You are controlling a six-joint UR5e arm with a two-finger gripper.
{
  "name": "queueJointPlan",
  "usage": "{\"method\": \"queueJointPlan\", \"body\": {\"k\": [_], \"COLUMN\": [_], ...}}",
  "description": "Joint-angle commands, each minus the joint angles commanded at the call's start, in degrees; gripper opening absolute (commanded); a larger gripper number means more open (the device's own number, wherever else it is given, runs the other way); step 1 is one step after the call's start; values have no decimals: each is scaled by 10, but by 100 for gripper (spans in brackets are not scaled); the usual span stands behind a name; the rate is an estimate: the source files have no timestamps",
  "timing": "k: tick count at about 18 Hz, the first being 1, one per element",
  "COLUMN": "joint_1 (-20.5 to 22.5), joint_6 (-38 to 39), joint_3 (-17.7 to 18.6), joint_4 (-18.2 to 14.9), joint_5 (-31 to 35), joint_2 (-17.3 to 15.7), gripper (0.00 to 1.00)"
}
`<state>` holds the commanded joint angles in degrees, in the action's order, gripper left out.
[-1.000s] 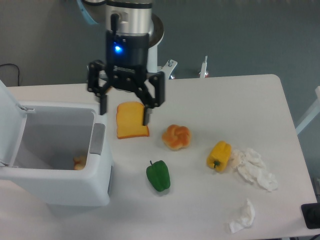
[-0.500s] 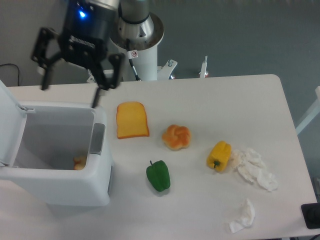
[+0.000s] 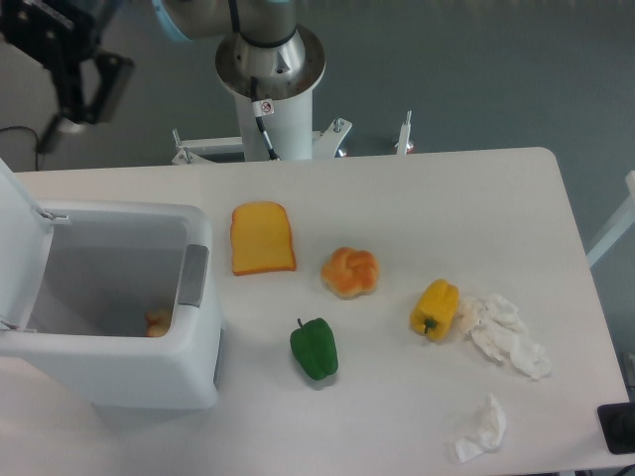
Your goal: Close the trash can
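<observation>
One pincer: gripper (image 3: 74,74) at the top-left corner of view, above and behind the trash can, partly cut off by the frame edge.
Pincer state: dark fingers visible, nothing held; whether spread or closed cannot be told from this cropped, blurred glimpse.
Arm pose: raised well above the table, wrist tilted, reaching left from the white base column (image 3: 270,94) toward the space behind the lid; not touching the bin.
Task thing: trash can (image 3: 109,327) standing at the table's left side, front-left of the base column, mouth open upward, grey latch tab (image 3: 192,275) on its right rim.
Lid: white lid (image 3: 20,238) swung up on the bin's left side, standing near upright.
Inside the bin: small orange-brown item (image 3: 157,322) at the bottom.
Progress: closing not begun; lid fully open, no contact yet.
Left to do: likely getting behind the lid, pushing it over and down onto the rim until seated at the latch.
Right of the bin: bread slice (image 3: 262,238), bun (image 3: 350,272), green pepper (image 3: 315,348), yellow pepper (image 3: 436,308), crumpled tissues (image 3: 508,335).
</observation>
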<state>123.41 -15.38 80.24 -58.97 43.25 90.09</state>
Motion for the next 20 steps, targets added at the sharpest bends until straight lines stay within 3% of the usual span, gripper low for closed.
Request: {"method": "queueJointPlan", "body": {"k": [5,20], "joint_1": [-20,-99], "joint_6": [39,37], "joint_3": [4,1], "joint_4": [-1,2], "joint_5": [-80,-95], "joint_2": [2,61], "gripper": [100,100]}}
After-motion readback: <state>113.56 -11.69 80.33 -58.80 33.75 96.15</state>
